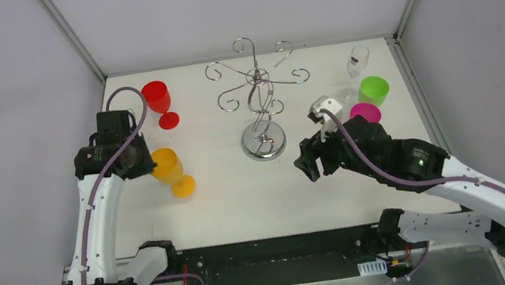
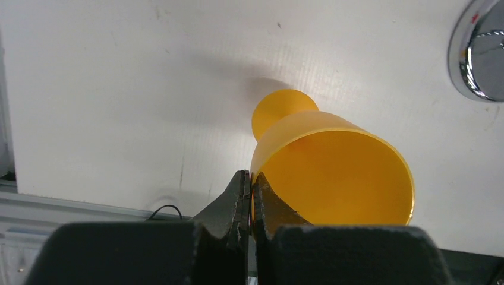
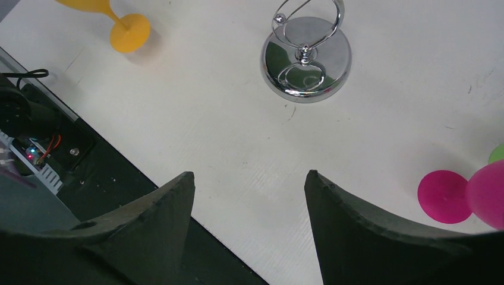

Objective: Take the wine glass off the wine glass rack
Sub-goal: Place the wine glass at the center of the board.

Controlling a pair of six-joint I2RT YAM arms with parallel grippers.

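The silver wire wine glass rack [image 1: 256,84] stands at the table's back centre on its round chrome base [image 1: 263,142]; no glass hangs on its curled arms. The base also shows in the left wrist view [image 2: 478,50] and the right wrist view [image 3: 306,59]. My left gripper [image 2: 252,178] is shut on the rim of an orange wine glass [image 2: 333,172], one finger inside the bowl and one outside. The glass [image 1: 168,169] is tilted left of the rack, its foot [image 3: 129,32] at or just above the table. My right gripper [image 3: 249,175] is open and empty, right of the base.
A red wine glass [image 1: 158,100] stands at the back left. A clear glass [image 1: 357,59], a green glass [image 1: 373,90] and a magenta glass [image 1: 365,113] stand at the back right, close behind my right arm. The black front rail [image 1: 275,257] runs along the near edge.
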